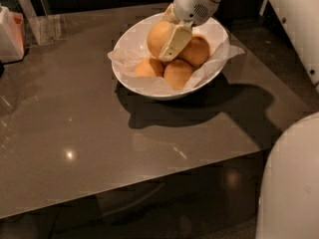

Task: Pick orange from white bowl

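Pale yellow-orange round fruit, the biggest orange (157, 36), sits atop the pile in the wide glossy white paper-lined bowl (145, 90) on the grey bench (75, 133). My jaws are down in the bowl, clamped on it, one cream finger (174, 41) across its front. Step: grasp made, lift pending. Next: straight up, clear of three smaller oranges (178, 72) and crinkled paper (122, 59). Clear plastic stand (45, 27) well apart, no obstruction.

place: break-room-like | grey counter (99, 133), clear stand (45, 26) | gripper (165, 41) grips orange (157, 35) in white bowl (149, 89)
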Available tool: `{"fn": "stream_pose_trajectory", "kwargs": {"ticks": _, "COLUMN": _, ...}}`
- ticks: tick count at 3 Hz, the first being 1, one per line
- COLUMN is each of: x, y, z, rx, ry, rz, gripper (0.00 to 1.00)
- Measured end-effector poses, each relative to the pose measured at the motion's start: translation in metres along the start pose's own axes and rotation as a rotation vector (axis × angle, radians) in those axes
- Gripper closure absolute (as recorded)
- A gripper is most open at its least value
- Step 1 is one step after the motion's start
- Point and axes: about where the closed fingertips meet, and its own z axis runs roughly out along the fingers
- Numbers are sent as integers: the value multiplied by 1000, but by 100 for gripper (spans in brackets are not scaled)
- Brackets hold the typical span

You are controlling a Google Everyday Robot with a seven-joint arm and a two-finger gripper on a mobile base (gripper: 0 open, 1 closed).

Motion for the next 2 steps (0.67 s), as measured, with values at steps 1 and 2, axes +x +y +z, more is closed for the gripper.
{"fn": "stream_pose_trajectory", "kwargs": {"ticks": 1, "x": -15, "y": 20, "z": -36, "rx": 63, "ry": -139, "rz": -45, "gripper": 100}}
{"fn": "stream_pose_trajectory", "kwargs": {"ticks": 2, "x": -14, "y": 58, "z": -68, "rx": 124, "ry": -249, "rz": -31, "gripper": 100}}
